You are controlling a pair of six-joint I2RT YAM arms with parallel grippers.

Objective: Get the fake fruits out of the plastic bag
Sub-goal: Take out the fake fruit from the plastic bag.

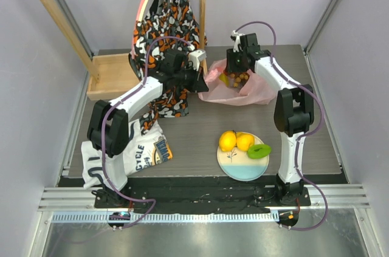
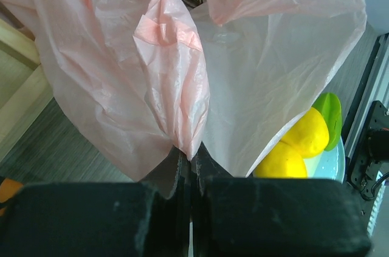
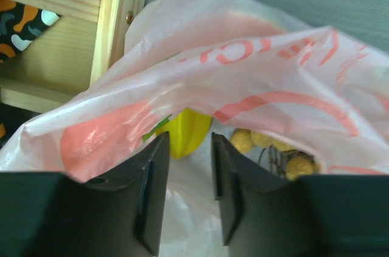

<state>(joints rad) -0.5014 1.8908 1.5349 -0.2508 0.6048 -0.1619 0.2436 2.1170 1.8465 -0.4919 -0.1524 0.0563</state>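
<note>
The pink plastic bag (image 1: 237, 90) lies at the back middle of the table. My left gripper (image 1: 202, 84) is shut on a fold of the bag's left edge (image 2: 182, 105), its jaws pressed together on the film. My right gripper (image 1: 236, 67) is open in the bag's mouth (image 3: 255, 68). A yellow fruit piece (image 3: 187, 130) lies just past its fingertips (image 3: 157, 147), and the brownish grape bunch (image 3: 270, 143) is to its right. Two yellow lemons (image 1: 236, 141) and a green piece (image 1: 259, 150) lie on the cream-and-blue plate (image 1: 243, 171). The lemons also show in the left wrist view (image 2: 298, 141).
A wooden rack (image 1: 58, 8) holds the orange-black-white garment (image 1: 167, 26) at the back left, with its wooden base (image 1: 112, 78) beside the bag. A white printed T-shirt (image 1: 124, 154) lies at the front left. The plate sits at the front right.
</note>
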